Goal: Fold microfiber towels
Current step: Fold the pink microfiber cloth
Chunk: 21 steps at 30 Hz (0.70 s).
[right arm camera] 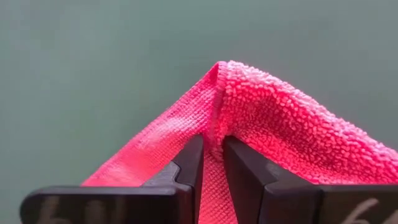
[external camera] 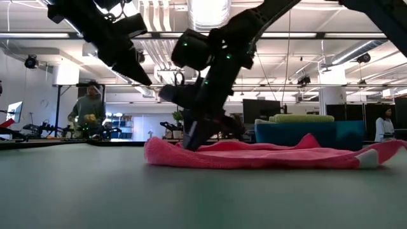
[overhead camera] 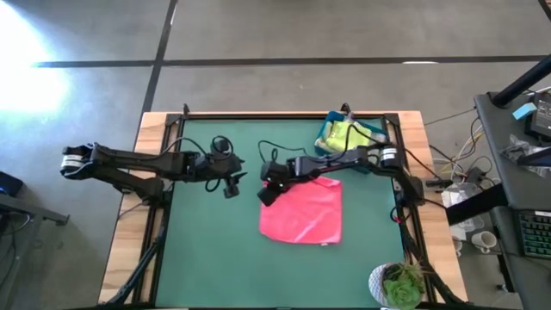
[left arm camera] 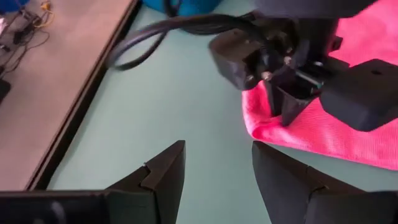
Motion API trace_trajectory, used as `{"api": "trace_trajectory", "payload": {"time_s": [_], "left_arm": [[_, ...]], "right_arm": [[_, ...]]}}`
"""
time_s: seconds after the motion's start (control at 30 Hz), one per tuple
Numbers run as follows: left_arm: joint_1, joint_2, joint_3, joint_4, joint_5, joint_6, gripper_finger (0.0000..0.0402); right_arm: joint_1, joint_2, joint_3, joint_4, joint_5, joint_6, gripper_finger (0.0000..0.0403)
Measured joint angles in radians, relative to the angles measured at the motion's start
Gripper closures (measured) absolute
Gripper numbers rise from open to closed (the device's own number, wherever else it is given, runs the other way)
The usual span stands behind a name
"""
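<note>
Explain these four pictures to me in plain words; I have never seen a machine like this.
It is a robot with two dark arms at a green table. One picture looks straight down from above, one looks level across the tabletop, and two come from cameras on the arms' wrists.

A hot pink towel lies flat on the table. Behind it, a blue bin holds more towels, one of them lime green.

The right hand is shut on a corner of the pink towel, pinching it between two fingers. The left hand hangs open well above the table, beside that corner, holding nothing.

People in the room behind show only in the level picture.
</note>
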Motion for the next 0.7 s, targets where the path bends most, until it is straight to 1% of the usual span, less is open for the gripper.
{"api": "trace_trajectory", "payload": {"time_s": [0.13,0.27,0.33,0.47,0.53,0.57,0.7], "left_arm": [[-0.001,-0.001,0.0,-0.04,0.005,0.081,0.023],[0.0,-0.002,0.0,-0.048,0.023,0.116,0.023],[0.0,-0.002,0.002,-0.044,0.08,0.115,0.023],[-0.001,0.002,-0.002,-0.026,0.305,0.071,0.023],[-0.006,0.015,-0.003,-0.025,0.384,0.042,0.023],[-0.014,0.025,-0.003,-0.024,0.4,0.02,0.023],[-0.065,0.074,-0.001,0.002,0.402,-0.008,0.023]], "right_arm": [[-0.013,-0.015,0.066,-0.034,-0.003,-0.017,0.0347],[-0.022,-0.096,0.073,-0.083,0.003,-0.029,0.0347],[-0.021,-0.145,0.07,-0.13,0.006,-0.063,0.0347],[0.001,-0.264,0.062,-0.273,0.049,-0.138,0.0347],[0.016,-0.329,0.043,-0.329,0.08,-0.164,0.0347],[0.026,-0.358,0.027,-0.344,0.09,-0.18,0.0347],[0.075,-0.49,-0.067,-0.343,0.108,-0.205,0.0346]]}}
